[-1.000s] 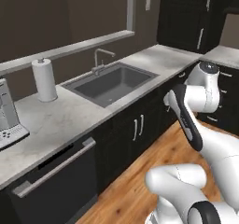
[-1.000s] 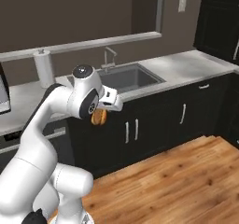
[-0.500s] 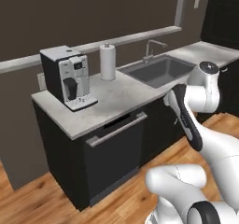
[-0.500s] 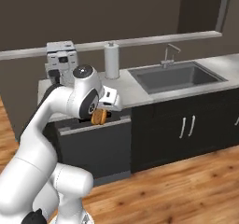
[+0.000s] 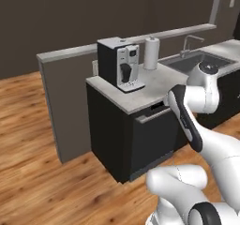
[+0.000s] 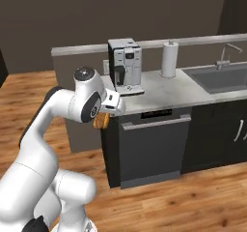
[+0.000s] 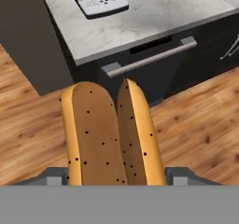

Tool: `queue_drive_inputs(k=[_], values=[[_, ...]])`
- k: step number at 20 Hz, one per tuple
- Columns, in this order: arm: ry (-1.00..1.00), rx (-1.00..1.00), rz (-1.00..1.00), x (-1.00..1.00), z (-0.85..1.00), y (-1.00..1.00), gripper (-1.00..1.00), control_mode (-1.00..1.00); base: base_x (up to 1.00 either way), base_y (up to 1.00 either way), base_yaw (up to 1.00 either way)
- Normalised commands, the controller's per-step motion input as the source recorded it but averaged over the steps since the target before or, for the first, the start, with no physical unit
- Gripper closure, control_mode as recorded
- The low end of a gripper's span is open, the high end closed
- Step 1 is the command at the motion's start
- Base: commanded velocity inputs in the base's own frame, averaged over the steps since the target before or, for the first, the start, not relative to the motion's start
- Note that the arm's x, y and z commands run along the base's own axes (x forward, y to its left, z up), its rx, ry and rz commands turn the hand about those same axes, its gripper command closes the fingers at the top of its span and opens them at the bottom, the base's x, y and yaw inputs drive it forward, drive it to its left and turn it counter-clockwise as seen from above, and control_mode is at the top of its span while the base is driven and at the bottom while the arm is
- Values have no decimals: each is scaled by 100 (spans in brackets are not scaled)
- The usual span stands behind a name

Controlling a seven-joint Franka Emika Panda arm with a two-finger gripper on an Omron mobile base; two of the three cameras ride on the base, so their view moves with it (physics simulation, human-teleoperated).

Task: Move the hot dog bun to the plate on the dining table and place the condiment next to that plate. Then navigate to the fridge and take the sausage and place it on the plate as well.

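Now the gripper (image 7: 114, 178) grips the bun (image 7: 109, 134), holding it in the air beside the counter (image 6: 193, 93), above the wood floor (image 7: 196, 125), near the dishwasher (image 6: 154, 146) and the coffee machine (image 6: 125, 66)

Hot dog bun (image 7: 109, 134) near end hidden behind gripper body; sink (image 6: 224, 77) cropped at right edge

You're in a home kitchen. See marble counter (image 5: 154, 86), coffee machine (image 5: 120, 64), dishwasher (image 6: 152, 146), sink (image 6: 219, 78), wood floor (image 5: 42, 172)
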Motion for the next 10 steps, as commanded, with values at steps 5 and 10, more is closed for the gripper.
queue_drive_inputs(k=[5,10], values=[[0,0,0,0,0,0,100,100,-3,100,15],[0,0,0,0,0,0,100,100,32,100,12]])
